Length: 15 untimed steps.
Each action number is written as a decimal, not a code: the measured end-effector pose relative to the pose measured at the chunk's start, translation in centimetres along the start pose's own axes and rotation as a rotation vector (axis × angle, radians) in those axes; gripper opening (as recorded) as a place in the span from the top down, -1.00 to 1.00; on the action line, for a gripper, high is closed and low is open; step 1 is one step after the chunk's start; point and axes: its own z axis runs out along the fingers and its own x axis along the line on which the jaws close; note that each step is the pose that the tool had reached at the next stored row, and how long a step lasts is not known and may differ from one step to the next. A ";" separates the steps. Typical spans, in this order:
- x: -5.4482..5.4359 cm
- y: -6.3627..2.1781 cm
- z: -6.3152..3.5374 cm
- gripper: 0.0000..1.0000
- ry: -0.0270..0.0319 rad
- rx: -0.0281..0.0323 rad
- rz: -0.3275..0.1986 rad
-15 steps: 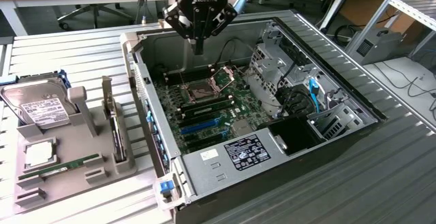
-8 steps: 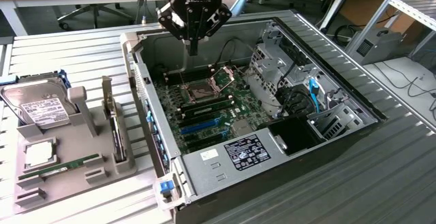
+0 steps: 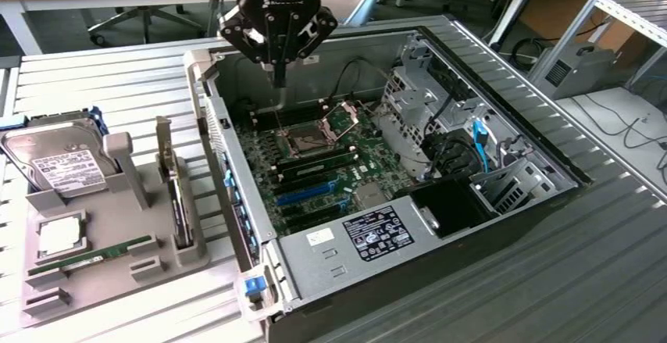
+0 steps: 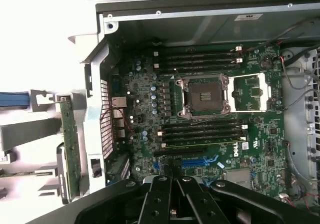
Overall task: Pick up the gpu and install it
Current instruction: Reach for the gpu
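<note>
Black card standing on edge outside the case, is that the gpu? my colleague asks over the line.

Yes, I answer. From my desk I see it upright in a slot of the grey holder, on the exterior view's left of the open computer case. Its pale metal bracket is at the end farther from the exterior camera. In the wrist view the gpu stands just outside the computer case, beside its perforated wall.

And where is your gripper?

My gripper hangs over the far part of the case, pointing down at the motherboard, near the CPU socket. It is well apart from the gpu and touches nothing. In the wrist view the gripper sits above the blue slots, with the CPU socket beyond them.

How do the jaws stand?

I see the 2 fingers drawn together, with nothing between them.

What else sits in the holder?

1 silver hard drive at the far end, and 1 green RAM stick standing on its long edge nearer the camera. Neither touches the gpu, which is not yet picked up.
</note>
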 end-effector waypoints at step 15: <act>5.9 -0.17 -0.15 0.79 -0.0002 0.0001 0.000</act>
